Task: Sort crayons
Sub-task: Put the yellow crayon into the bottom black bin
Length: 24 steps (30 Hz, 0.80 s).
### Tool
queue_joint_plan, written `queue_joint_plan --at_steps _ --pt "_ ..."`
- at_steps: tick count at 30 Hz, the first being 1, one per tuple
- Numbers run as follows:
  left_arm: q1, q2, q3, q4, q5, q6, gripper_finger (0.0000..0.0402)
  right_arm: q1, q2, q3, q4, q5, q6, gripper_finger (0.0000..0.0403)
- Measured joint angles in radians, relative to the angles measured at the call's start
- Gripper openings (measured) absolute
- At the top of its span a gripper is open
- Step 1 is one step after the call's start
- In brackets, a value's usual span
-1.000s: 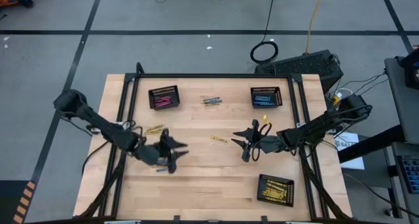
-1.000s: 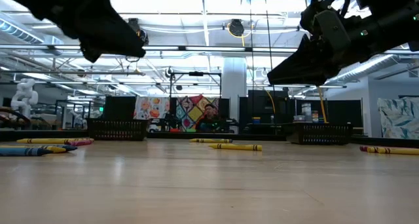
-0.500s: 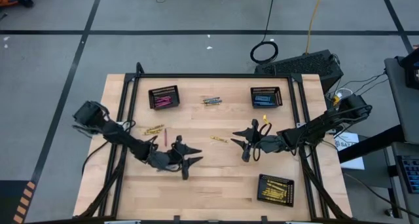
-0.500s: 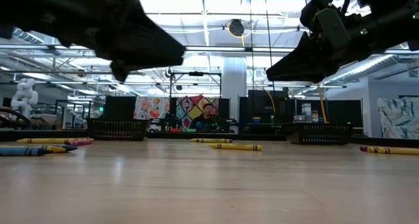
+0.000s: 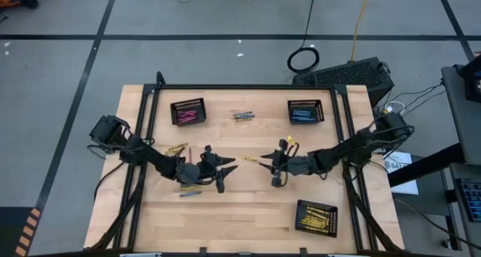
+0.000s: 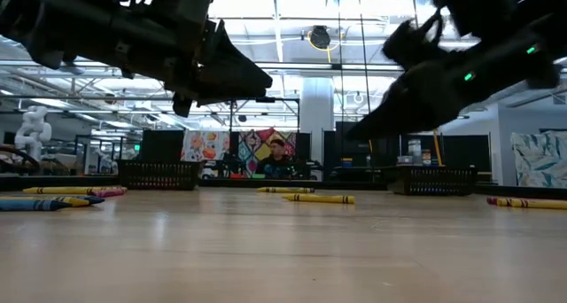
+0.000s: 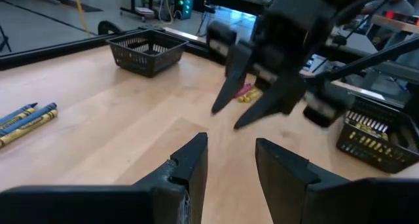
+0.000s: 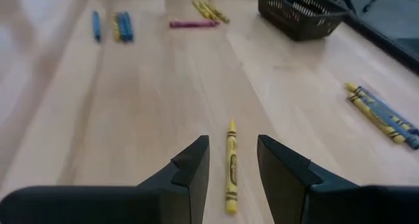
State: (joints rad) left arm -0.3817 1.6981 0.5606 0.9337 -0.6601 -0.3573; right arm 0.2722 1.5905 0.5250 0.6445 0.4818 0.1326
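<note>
Right gripper [image 8: 229, 168] is open right over a loose yellow crayon [image 8: 230, 165] mid-tabletop [image 5: 248, 204], well clear of the yellow basket [image 5: 316, 216]. Left gripper [image 7: 229, 165] is open too, nearby. Crayon's probably light, stiff, waxy-slick, so pinch mid-length.

I see a pale wood table [image 8: 131, 119] with a smooth satin sheen, black wire-mesh baskets [image 7: 145, 50], and paper-wrapped crayons [image 8: 230, 165].

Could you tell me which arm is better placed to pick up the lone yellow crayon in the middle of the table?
The right. Its open gripper points straight at the yellow crayon, which lies between its fingers in its wrist view. The left gripper is open too, but sits farther away.
</note>
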Motion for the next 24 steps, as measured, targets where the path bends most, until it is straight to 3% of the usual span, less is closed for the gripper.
queue_joint_plan --at_steps 8,14,24 --pt "0.001 0.0 0.002 -0.009 0.0 0.001 0.0132 -0.086 0.201 0.135 0.019 -0.137 -0.012 0.0114" --pt "0.001 0.0 0.002 -0.032 0.0 0.001 0.0132 -0.116 0.303 0.201 0.017 -0.146 -0.014 0.0114" --pt "0.001 0.0 0.002 -0.061 0.001 -0.003 0.0132 -0.122 0.271 0.206 -0.01 -0.145 -0.018 0.0116"
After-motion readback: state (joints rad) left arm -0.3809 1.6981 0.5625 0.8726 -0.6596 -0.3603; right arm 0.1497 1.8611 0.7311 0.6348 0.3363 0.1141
